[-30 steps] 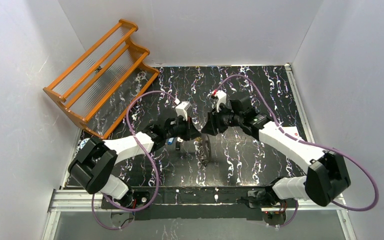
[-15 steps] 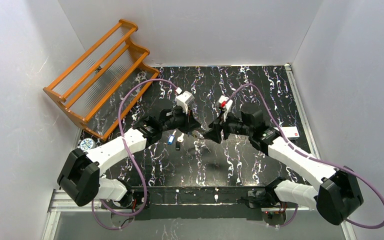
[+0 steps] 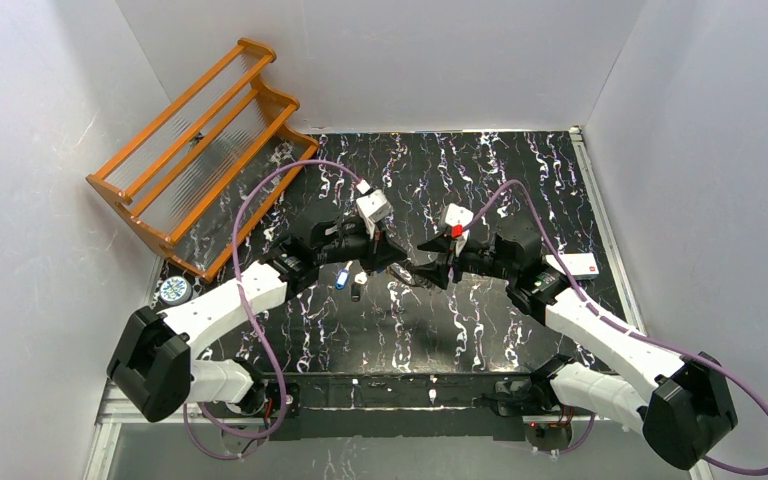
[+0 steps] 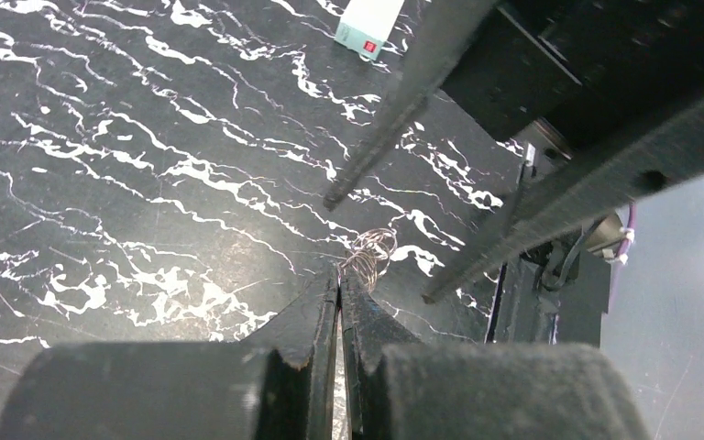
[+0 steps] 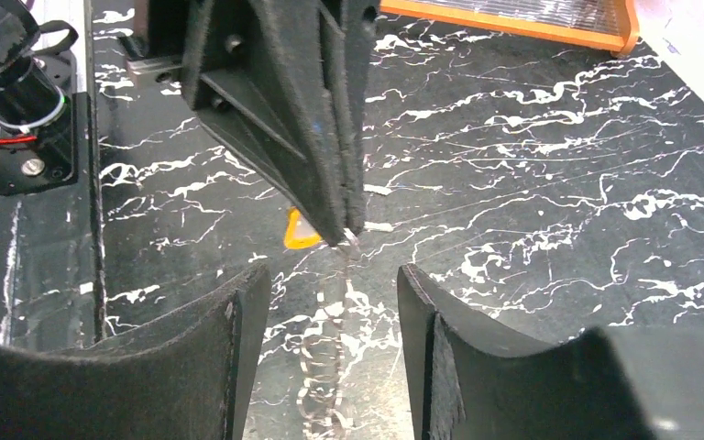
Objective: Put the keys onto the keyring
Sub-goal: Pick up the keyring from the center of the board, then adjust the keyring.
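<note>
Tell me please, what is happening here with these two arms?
The left gripper is shut on the keyring, pinching its edge between the fingertips in the middle of the table. The right gripper faces it tip to tip with its jaws open and holds nothing. The keys, with blue, white and black heads, lie loose on the table beside the left arm. So the ring is held ready, but no key is picked up yet.

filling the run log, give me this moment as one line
left hand: shut on pale ridged keyring loop | right hand: open, facing loop | small blue-headed key: lying on black marbled table
</note>
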Tool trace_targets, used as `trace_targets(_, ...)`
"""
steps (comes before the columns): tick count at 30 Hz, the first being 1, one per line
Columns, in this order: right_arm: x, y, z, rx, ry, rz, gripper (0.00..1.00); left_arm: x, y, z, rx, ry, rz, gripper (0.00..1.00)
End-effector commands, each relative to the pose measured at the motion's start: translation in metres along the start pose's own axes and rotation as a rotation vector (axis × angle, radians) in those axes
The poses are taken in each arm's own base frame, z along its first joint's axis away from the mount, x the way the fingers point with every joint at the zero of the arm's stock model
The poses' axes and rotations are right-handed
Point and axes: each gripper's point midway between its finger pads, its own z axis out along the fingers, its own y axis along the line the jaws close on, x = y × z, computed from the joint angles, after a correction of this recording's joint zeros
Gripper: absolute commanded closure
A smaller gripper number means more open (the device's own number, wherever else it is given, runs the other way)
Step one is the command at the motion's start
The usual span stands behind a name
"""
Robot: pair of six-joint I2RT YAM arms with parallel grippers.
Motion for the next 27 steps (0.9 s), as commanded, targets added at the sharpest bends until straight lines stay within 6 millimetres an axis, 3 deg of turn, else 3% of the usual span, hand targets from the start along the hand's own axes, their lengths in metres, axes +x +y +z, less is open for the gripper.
trace_targets(1,-0.007,-0.001,0.000,-0.012,-0.027,-0.100,0.40,-0.016,-0.030,-0.014,0.132,-0.075,0.175,1.00)
trace_targets(6,-0.012,0.010,0.000,-0.082,-0.063,-0.152,0.43,-0.015,-0.040,-0.019,0.180,-0.095,0.273,1.00)
trace_targets(10,-0.012,0.023,0.002,-0.174,-0.079,-0.177,0.64,-0.015,-0.044,-0.020,0.194,-0.101,0.286,1.00)
trace_targets(18,-0.016,0.025,0.004,-0.202,-0.092,-0.181,0.69,-0.013,-0.046,-0.016,0.208,-0.094,0.274,1.00)
trace_targets(27,-0.019,0.027,0.007,-0.212,-0.111,-0.170,0.91,-0.010,-0.049,-0.014,0.225,-0.087,0.273,1.00)
